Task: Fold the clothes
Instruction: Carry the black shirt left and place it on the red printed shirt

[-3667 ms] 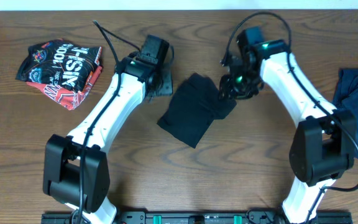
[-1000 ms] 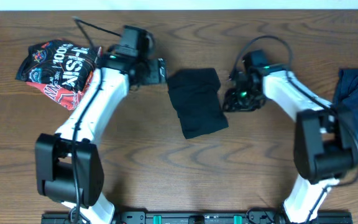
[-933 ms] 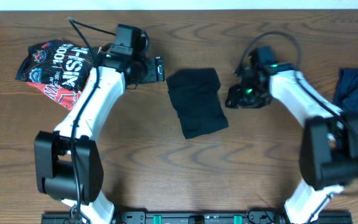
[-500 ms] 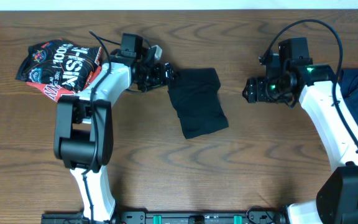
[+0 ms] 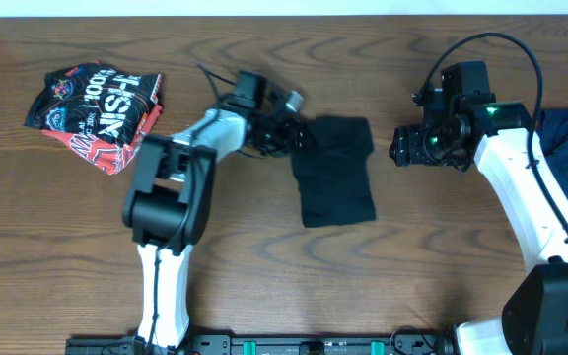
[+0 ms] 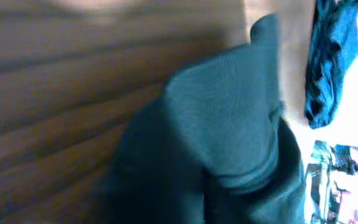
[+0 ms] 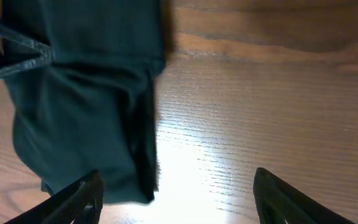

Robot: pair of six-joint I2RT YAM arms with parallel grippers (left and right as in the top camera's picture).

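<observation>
The black garment (image 5: 335, 170) lies folded in a compact block, the left gripper (image 5: 294, 136) at its far left corner, probably to square the fold, though whether it grips cloth I cannot tell. The right gripper (image 5: 399, 148) hangs just right of the garment, apart from it, spread wide and empty

The table (image 5: 264, 286) was of brown wood with a dark, wavy grain. A bright patch of light (image 7: 179, 174) lay on it. A black rail (image 5: 294, 346) with green marks ran along its near edge, a white strip (image 5: 284, 8) along its far edge.
</observation>
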